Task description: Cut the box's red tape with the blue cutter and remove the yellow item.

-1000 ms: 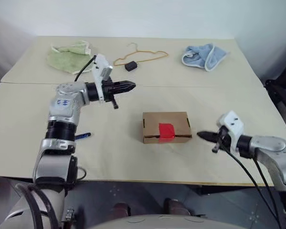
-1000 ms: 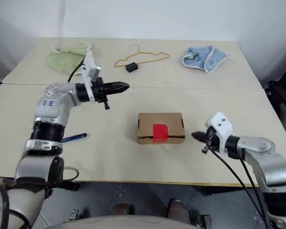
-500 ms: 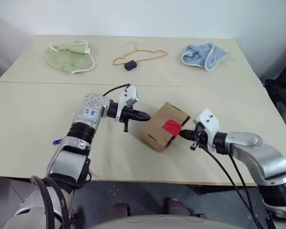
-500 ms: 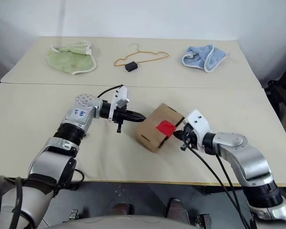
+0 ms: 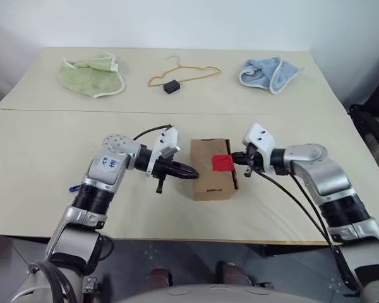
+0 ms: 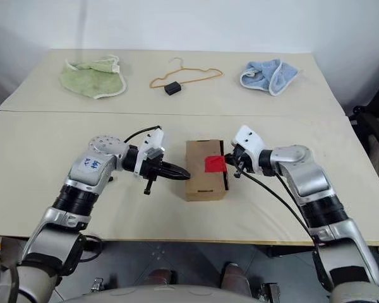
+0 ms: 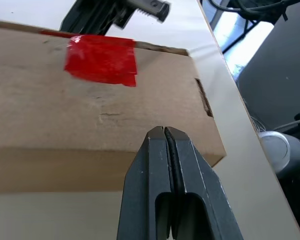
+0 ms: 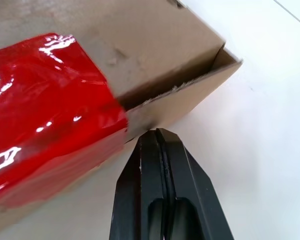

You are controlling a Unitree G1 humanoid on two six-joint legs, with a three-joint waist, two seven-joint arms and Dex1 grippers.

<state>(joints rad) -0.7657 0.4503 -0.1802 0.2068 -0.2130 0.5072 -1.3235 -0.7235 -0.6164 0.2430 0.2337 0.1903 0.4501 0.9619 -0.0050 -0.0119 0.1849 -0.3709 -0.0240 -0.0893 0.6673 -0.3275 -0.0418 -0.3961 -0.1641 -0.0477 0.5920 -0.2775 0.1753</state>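
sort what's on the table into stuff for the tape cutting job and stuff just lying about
For the job:
- brown cardboard box
- red tape patch
- blue cutter, mostly hidden behind the left arm

Lying about:
- green cloth
- tan wire hanger
- small black block
- blue cloth

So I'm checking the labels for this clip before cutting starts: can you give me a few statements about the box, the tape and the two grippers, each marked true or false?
1. The red tape is on the box, on the side toward the right gripper. True.
2. The left gripper holds the blue cutter. False: its jaws are shut on nothing, tip at the box's left side.
3. Both grippers are shut. True.
4. The box's lid stands open with a yellow item showing. False: the lid is closed and taped.
5. A green cloth lies on the table's far left. True.
6. The hanger lies on the box. False: it lies at the far side of the table.
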